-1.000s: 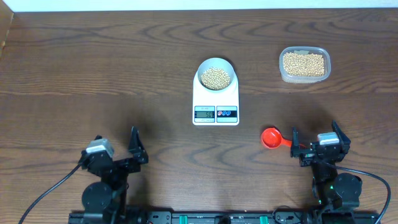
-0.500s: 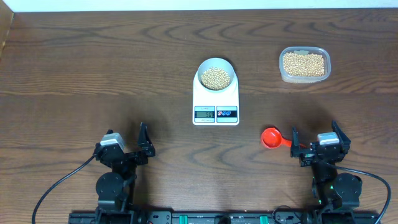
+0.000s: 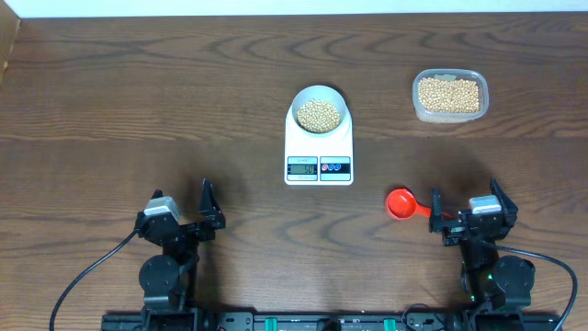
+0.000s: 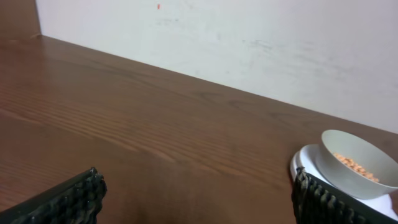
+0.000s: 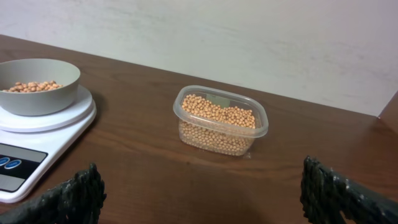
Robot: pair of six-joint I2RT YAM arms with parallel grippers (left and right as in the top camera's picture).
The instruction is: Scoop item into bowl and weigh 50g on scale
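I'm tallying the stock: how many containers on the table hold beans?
2. The bowl sits on the scale near the middle; the clear plastic container stands apart toward the far right. No others show in any view.

The scale [image 3: 319,149] is white, the scoop [image 3: 401,204] red

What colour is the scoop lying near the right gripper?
The scoop is bright red, handle included; it shows best in the overhead view.
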